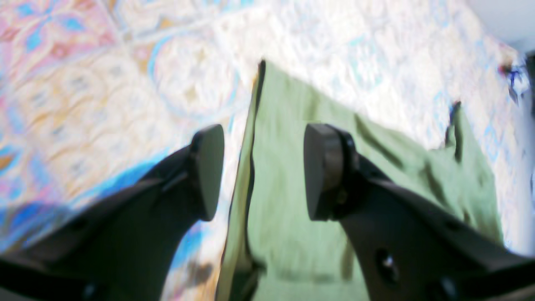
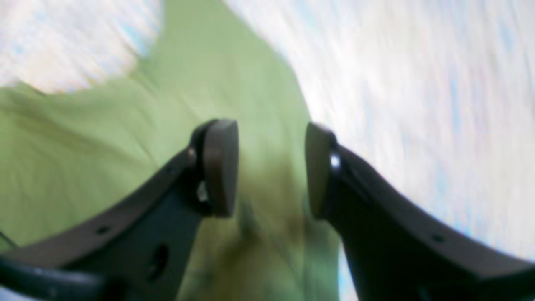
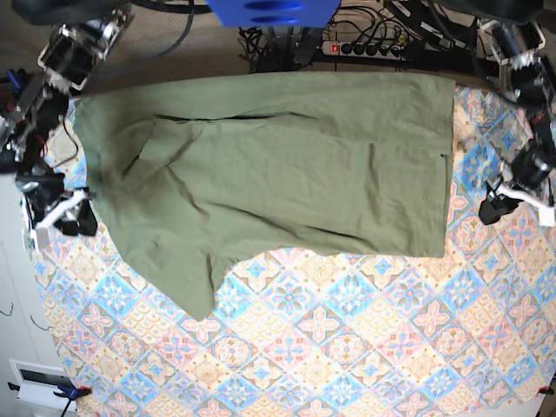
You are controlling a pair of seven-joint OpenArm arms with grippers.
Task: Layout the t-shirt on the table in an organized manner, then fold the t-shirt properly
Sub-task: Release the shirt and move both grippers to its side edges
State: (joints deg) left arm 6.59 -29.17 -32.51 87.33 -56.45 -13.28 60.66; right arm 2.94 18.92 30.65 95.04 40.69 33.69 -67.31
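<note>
The olive-green t-shirt (image 3: 287,165) lies spread across the far half of the table (image 3: 347,347), with one sleeve pointing toward the near left. My right gripper (image 3: 80,226) sits by the shirt's left edge. In the right wrist view it (image 2: 269,167) is open, with green cloth (image 2: 83,138) below the gap and nothing pinched. My left gripper (image 3: 493,208) hovers just off the shirt's right edge. Its wrist view shows it (image 1: 261,171) open over the shirt's straight edge (image 1: 292,217) and the patterned cloth (image 1: 83,83).
A power strip and tangled cables (image 3: 365,48) run along the far side, beside a blue part (image 3: 274,10). The table's left edge lies close to my right arm. A white box (image 3: 39,382) sits off the near left corner.
</note>
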